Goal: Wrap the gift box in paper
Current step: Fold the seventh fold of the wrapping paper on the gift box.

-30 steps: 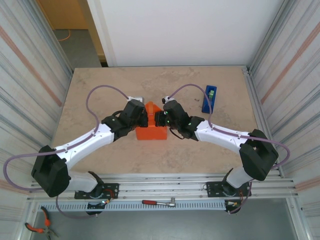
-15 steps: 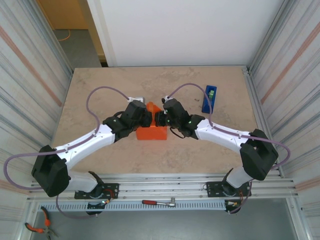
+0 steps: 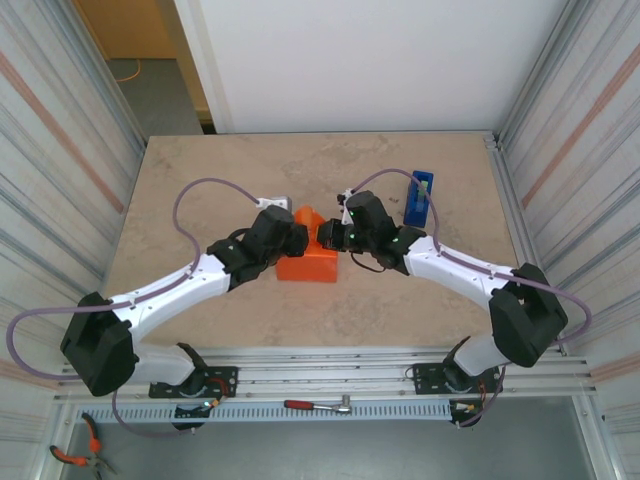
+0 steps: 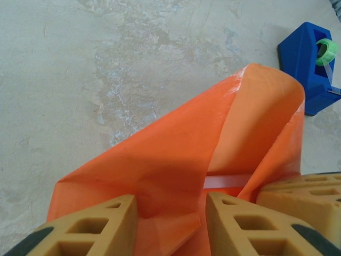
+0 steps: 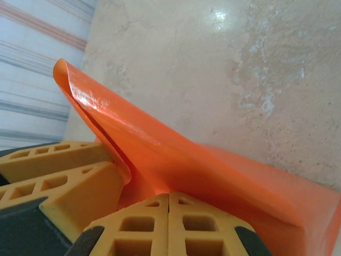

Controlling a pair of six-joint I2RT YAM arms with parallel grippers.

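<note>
Top external view showed you the paper point(image 3: 310, 266) as a folded orange bundle near the table's point(image 3: 200, 180) middle, with the left gripper point(image 4: 170, 216) at its left and the right gripper point(image 5: 169, 201) at its right, and the blue tape dispenser point(image 3: 419, 198) apart to the far right. Left wrist view showed you jaws partly apart, a fold of paper lying loose in the gap. Right wrist view showed you fingers pressed fully together, tips against the paper's raised flap; whether a layer was pinched you could not tell.
</note>
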